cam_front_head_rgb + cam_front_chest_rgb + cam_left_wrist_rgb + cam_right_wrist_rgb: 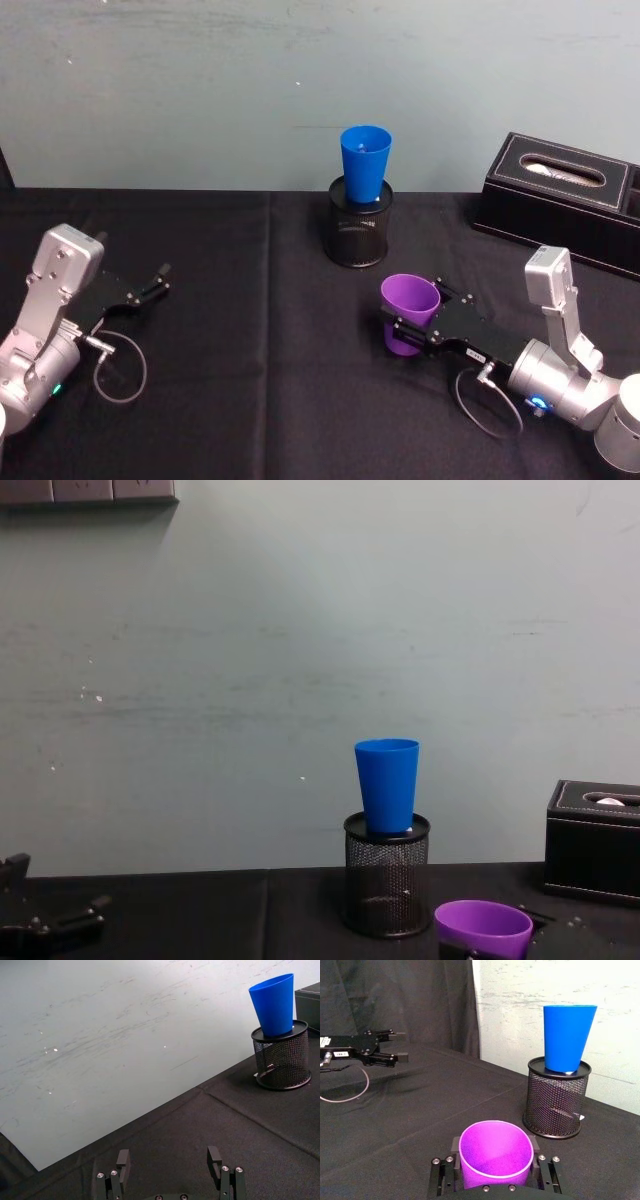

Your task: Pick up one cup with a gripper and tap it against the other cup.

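Purple cup sits upright, low over the black table, right of centre, with your right gripper opening around its sides. Your left gripper lies parked at the far left, fingers apart. The blue cup is only perched on the flat top of an upturned mesh pen holder just behind, so a hard tap could topple it, and a low swing could hit the holder instead.

Left gripper: black two-fingered claw, silver screws
Right gripper: black, small white label
Wrists: silver cylinders
Cables: grey loops, 6 o'clock of each claw
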Robot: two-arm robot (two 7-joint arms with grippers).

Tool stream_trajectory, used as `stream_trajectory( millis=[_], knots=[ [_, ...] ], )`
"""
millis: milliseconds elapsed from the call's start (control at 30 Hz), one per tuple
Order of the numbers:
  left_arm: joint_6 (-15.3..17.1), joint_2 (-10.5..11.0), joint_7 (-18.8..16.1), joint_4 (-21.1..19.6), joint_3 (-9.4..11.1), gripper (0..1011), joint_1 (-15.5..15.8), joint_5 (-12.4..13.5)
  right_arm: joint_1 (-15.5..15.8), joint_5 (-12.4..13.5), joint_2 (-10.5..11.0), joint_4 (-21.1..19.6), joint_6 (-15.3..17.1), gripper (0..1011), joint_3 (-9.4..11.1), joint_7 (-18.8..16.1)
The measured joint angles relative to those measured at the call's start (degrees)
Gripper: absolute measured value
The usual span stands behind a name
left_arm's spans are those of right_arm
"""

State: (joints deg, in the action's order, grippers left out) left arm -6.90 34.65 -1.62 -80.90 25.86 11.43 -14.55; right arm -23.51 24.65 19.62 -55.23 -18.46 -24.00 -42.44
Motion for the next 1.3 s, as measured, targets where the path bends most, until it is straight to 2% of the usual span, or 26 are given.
stream_trajectory(
  millis=[133, 333, 1300],
  knots=[
    [0.0, 0.0, 0.0, 0.0, 0.0, 1011, 0.0, 0.0, 0.01, 0.0, 0.0, -0.01, 0.01, 827, 0.0, 0.0],
    [0.0, 0.0, 0.0, 0.0, 0.0, 1011, 0.0, 0.0, 0.01, 0.0, 0.0, -0.02, 0.01, 1000, 0.0, 0.0],
    [0.0, 0.0, 0.0, 0.0, 0.0, 1011, 0.0, 0.0, 0.01, 0.0, 0.0, -0.02, 0.0, 1002, 0.0, 0.0]
  ],
)
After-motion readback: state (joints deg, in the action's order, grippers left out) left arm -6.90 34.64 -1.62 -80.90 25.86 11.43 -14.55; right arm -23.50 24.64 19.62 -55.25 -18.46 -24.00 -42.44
